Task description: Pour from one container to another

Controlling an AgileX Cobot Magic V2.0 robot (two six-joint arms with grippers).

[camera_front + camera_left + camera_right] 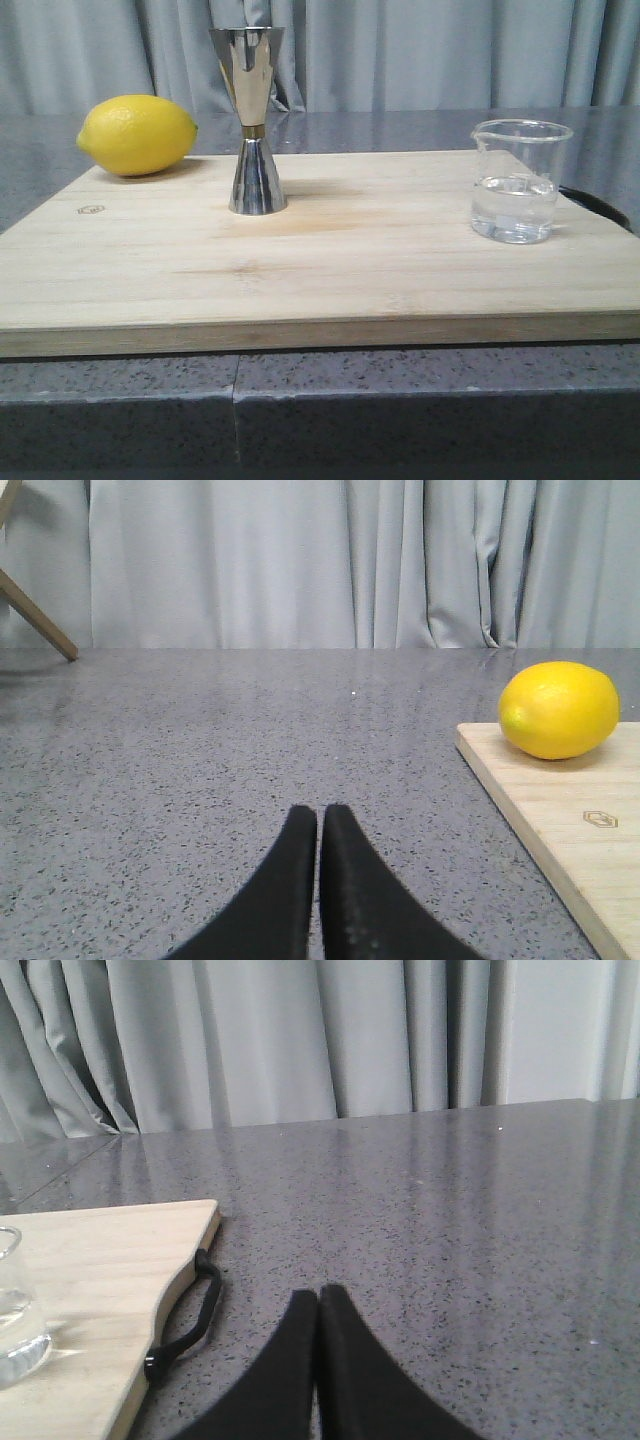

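A small clear glass beaker (515, 182), roughly half full of clear liquid, stands upright at the right of the wooden board (330, 270). Part of the beaker (18, 1310) shows at the edge of the right wrist view. The tall steel jigger (253, 120) with a gold waist band stands upright at the board's left centre. My left gripper (319, 815) is shut and empty over the grey counter, left of the board. Beyond the board's right end, my right gripper (319, 1298) is also shut with nothing in it. Neither gripper shows in the front view.
A yellow lemon (136, 134) rests at the board's far left corner, also in the left wrist view as the lemon (559, 709). A black strap handle (185, 1320) hangs at the board's right end. Grey curtains (420, 50) hang behind the speckled counter (200, 750).
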